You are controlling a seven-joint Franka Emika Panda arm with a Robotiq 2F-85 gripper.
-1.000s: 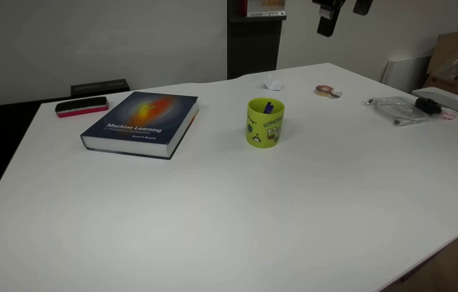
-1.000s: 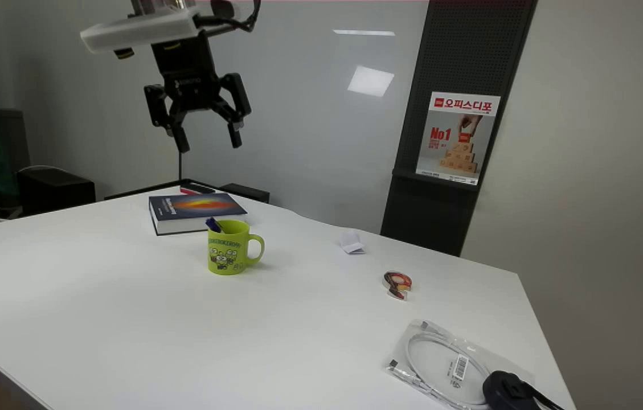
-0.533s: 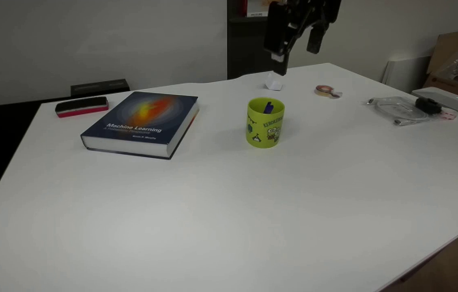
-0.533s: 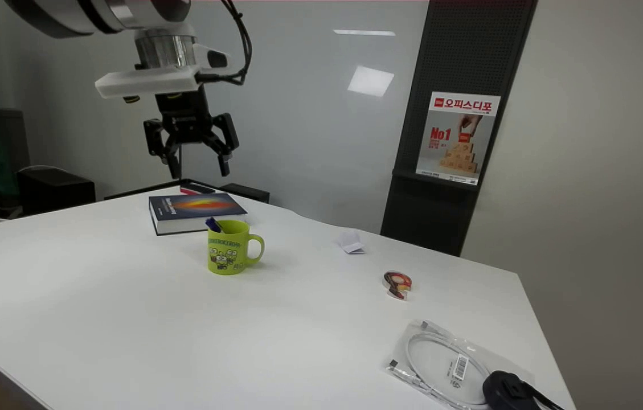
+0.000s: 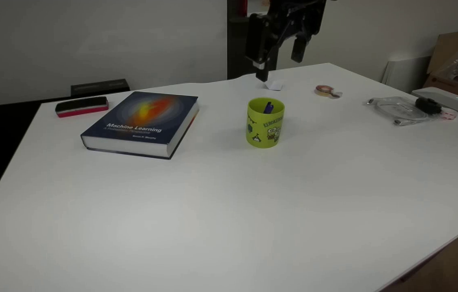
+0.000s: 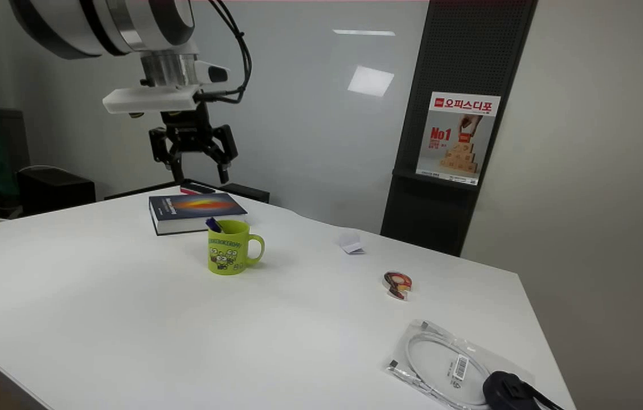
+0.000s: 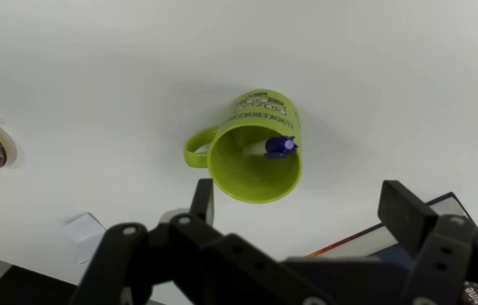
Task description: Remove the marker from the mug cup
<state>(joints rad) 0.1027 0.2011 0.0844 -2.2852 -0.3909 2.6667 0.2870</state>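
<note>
I've got my gripper up high, 2 jaws apart, marker leaning left in the mug in an exterior view.

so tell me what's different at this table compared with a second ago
The hand has moved down and leftward in an exterior view, closer to the mug. It's open; nothing was taken hold of or let go. The marker still leans inside the mug; mug, book and tape stayed put.
</note>
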